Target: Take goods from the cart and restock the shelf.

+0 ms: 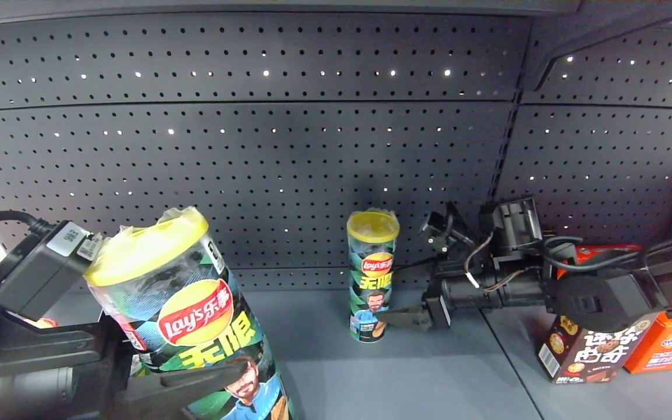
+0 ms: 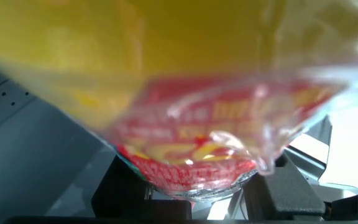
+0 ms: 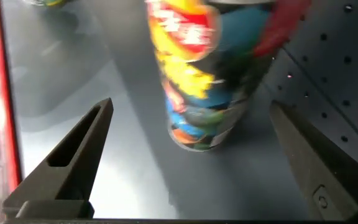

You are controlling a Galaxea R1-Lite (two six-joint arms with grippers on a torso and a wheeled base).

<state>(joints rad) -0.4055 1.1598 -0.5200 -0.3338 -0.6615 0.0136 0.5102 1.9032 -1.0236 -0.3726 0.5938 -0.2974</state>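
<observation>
In the head view, the left gripper (image 1: 190, 376) is clamping the near can (image 1: 190, 315) of chips at the lower left, with one dark finger lying across its front. This can is leaning a little, with its yellow lid toward the left. A far can (image 1: 372, 274) of the same kind is standing upright on the grey shelf (image 1: 417, 379), near the perforated back panel (image 1: 254, 146). The right gripper (image 1: 400, 318) is lying low just beside the far can, on its right side, with one finger pointing at the can's base. From this view I cannot tell if it is touching. Further right, a brown box (image 1: 581, 353) and an orange box (image 1: 662, 344) are standing side by side on the shelf.

In the left wrist view, the near can (image 2: 197, 143) is sitting very close to the lens, showing its yellow lid and wrinkled clear wrap. The dark fingers (image 2: 126, 186) are pressing on it from both sides.

In the right wrist view, the right gripper (image 3: 191, 106) is standing wide. The far can (image 3: 207, 81) is standing on the shelf (image 3: 73, 74) between the two fingers (image 3: 73, 162) and a little beyond them, apart from both. The back panel (image 3: 340, 56) is just beside the can.
</observation>
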